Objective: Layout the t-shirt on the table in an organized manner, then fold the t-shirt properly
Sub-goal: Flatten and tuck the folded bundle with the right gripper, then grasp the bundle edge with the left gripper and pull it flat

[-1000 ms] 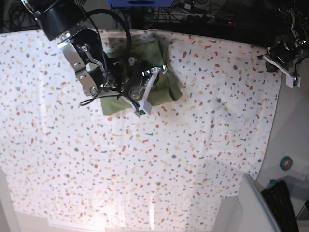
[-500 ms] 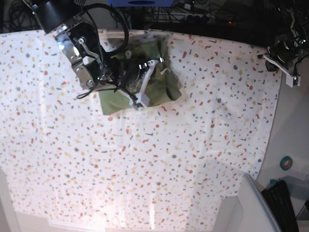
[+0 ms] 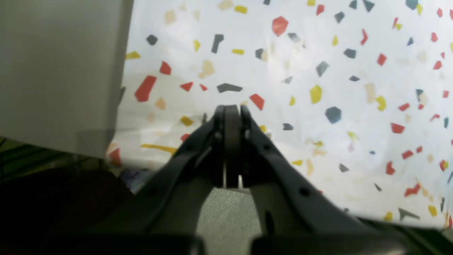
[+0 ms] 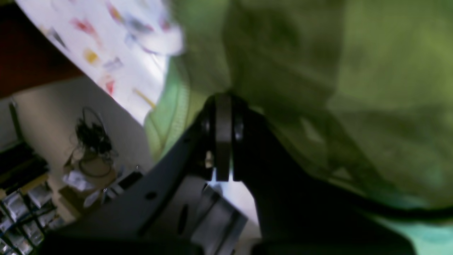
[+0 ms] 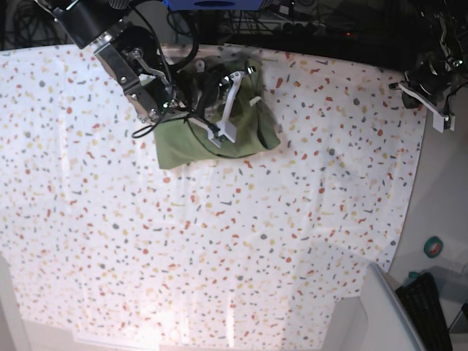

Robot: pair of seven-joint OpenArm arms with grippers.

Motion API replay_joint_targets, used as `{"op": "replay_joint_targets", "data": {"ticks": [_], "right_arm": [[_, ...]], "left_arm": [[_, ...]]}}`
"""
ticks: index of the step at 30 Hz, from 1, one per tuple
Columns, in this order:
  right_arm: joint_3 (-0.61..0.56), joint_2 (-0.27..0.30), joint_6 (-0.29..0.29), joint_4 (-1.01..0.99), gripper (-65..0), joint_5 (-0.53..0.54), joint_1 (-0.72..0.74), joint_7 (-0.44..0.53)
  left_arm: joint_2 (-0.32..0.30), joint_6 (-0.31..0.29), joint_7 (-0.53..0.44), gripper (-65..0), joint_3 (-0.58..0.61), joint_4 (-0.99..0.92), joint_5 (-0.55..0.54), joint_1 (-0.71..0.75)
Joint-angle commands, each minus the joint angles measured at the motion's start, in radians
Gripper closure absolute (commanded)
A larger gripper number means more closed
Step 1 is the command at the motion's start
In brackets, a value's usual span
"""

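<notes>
The olive-green t-shirt (image 5: 175, 150) lies bunched near the far edge of the flecked white table (image 5: 256, 241). My right gripper (image 5: 228, 110) hangs over the shirt's middle. In the right wrist view the jaws of the right gripper (image 4: 223, 102) are shut, with folds of the t-shirt (image 4: 371, 71) gathered at their tip; that view is blurred. My left gripper (image 5: 428, 102) is at the table's far right corner, away from the shirt. In the left wrist view the left gripper (image 3: 231, 109) is shut and empty over the table (image 3: 336, 71). The white neck tag is visible.
A grey panel (image 3: 60, 71) stands by the table's edge. Off the table's right edge are a green tape roll (image 5: 433, 247), a grey bin (image 5: 380, 314) and a black object (image 5: 424, 307). Dark cables and gear line the back edge.
My right gripper has moved toward the table's far edge over the shirt, and the fabric under it has shifted a little. The left arm has not moved.
</notes>
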Motion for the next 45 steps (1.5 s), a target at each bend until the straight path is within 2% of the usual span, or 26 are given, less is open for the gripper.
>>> {"op": "replay_joint_targets", "data": {"ticks": [1,3,5,7,11,14,19,22,25,31,37,45], "right_arm": [[0.006,-0.005,0.008,0.074,0.0,0.019,0.022,0.018],[0.033,0.029,-0.009,0.169,0.0,0.022,0.019,-0.002],[0.113,0.044,-0.063,0.242,0.0,0.023,0.016,-0.051],[0.211,0.047,-0.094,0.272,0.0,0.022,0.014,-0.075],[0.355,0.047,-0.095,0.269,0.0,0.019,0.042,-0.086],[0.374,0.047,-0.095,0.215,0.0,0.019,0.079,-0.08],[0.374,0.049,-0.095,0.145,0.0,0.019,0.108,-0.052],[0.366,0.047,-0.095,0.136,0.0,0.019,0.103,-0.025],[0.366,0.046,-0.095,0.1,0.0,0.019,0.108,-0.02],[0.366,0.047,-0.094,0.002,0.0,0.019,0.116,0.066],[0.366,0.049,-0.094,-0.102,0.0,0.017,0.123,0.142],[0.377,0.09,-0.094,-0.127,0.0,0.019,0.128,0.244]], "left_arm": [[-0.019,-0.005,-0.011,0.0,-0.004,0.019,-0.01,0.003],[-0.016,-0.005,-0.011,0.0,-0.003,0.042,-0.01,0.005],[0.022,-0.005,-0.008,0.0,0.016,0.107,-0.011,0.023],[0.053,-0.005,-0.008,0.0,0.089,0.202,-0.01,0.048],[0.067,-0.002,-0.01,0.0,0.296,0.337,-0.01,0.066],[0.07,0.005,-0.019,0.0,0.433,0.354,-0.01,0.046],[0.124,0.12,-0.05,0.0,0.651,0.346,-0.01,0.002],[0.124,0.123,-0.103,0.0,0.741,0.312,-0.01,-0.006],[0.124,0.123,-0.125,0.0,0.763,0.217,-0.01,-0.036],[0.122,0.123,-0.14,0.0,0.76,0.067,-0.01,-0.079],[0.122,0.123,-0.14,0.0,0.761,-0.011,-0.01,-0.102],[0.124,0.123,-0.142,0.0,0.761,-0.014,-0.01,-0.104]]}}
